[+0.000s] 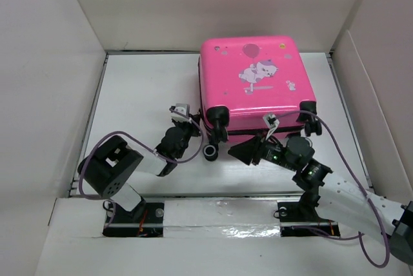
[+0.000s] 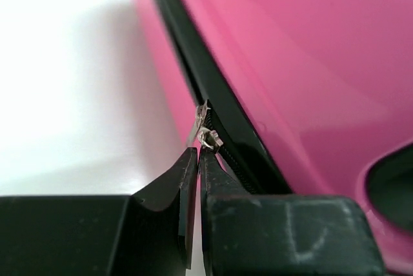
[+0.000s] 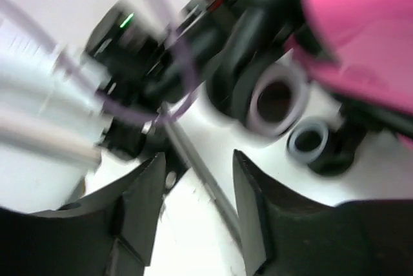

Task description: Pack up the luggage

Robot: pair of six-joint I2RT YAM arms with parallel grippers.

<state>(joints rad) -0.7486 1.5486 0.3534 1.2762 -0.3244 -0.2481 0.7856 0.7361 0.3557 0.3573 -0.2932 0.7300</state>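
Luggage (image 1: 251,79) on white table (image 1: 142,89), white walls (image 1: 193,5), left gripper (image 2: 197,155) closed, right gripper (image 3: 199,160) spread.

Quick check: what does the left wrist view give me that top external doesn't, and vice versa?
Left wrist only: the silver zipper pull on the black zipper trim, with the left tool shut and seemingly pinching its tab.
Top external only: the whole luggage lying closed, cartoon print up, wheels toward the arms, and the right tool close to its near edge.
Both: the pink shell, and the left tool at the suitcase's near left corner.
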